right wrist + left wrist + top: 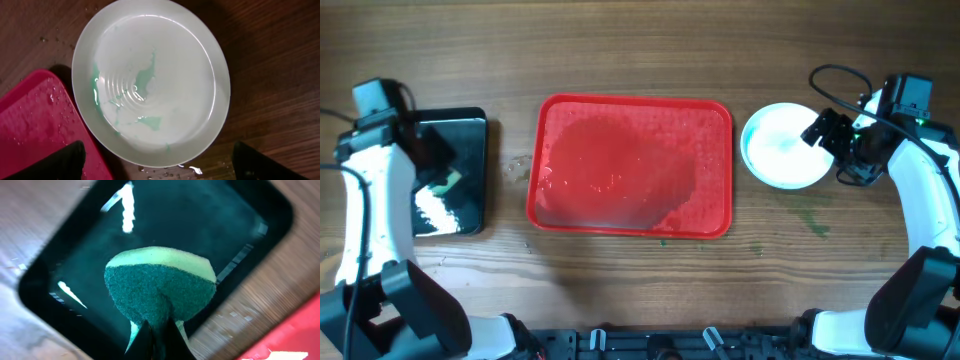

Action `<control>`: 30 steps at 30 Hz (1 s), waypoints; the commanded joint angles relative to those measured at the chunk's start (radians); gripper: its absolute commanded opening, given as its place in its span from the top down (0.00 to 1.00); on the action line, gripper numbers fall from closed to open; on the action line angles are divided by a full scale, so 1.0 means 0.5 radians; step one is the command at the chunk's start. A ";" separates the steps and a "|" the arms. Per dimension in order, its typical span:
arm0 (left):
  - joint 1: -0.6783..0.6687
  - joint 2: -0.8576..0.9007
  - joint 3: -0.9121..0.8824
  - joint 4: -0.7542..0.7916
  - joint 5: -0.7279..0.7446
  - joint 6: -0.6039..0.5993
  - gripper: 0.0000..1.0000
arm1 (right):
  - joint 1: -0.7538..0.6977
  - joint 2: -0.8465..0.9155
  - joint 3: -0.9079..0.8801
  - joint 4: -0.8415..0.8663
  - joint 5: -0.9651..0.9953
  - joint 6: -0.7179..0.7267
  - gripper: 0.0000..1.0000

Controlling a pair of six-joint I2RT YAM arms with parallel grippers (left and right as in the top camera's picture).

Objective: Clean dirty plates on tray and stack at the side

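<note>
A pale plate (782, 147) sits on the table right of the red tray (631, 166); whether more plates lie under it I cannot tell. In the right wrist view the plate (155, 75) is wet with green smears at its centre. My right gripper (159, 162) is open and empty, its fingers wide apart just above the plate's near rim; from overhead it (828, 130) hovers at the plate's right edge. My left gripper (159, 340) is shut on a green sponge (160, 287) held over the black tray (165, 225).
The red tray holds only a film of water. The black tray (470, 135) stands at the far left. Water drops and faint green marks (810, 218) lie on the wood near the plate.
</note>
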 commanded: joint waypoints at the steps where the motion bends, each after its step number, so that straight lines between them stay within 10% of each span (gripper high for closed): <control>1: 0.123 0.041 0.018 0.008 -0.038 -0.065 0.86 | 0.010 -0.022 0.028 -0.007 -0.038 -0.047 0.06; 5: 0.129 0.043 0.018 0.014 -0.038 -0.065 0.04 | 0.010 -0.022 0.028 -0.018 -0.037 -0.063 0.06; 6: 0.129 0.043 0.018 0.014 -0.038 -0.065 0.00 | 0.010 -0.023 0.028 -0.021 -0.037 -0.063 0.06; 17: 0.129 0.043 0.018 0.029 0.040 -0.139 0.00 | 0.489 -0.346 0.374 -0.533 0.046 -0.499 0.08; 22: 0.129 0.043 0.018 0.029 0.040 -0.139 0.00 | 0.642 -0.665 0.465 -0.549 0.010 0.175 0.00; 30: 0.129 0.043 0.018 0.029 0.040 -0.139 0.00 | 0.646 -0.769 0.465 -0.426 0.136 -0.101 0.00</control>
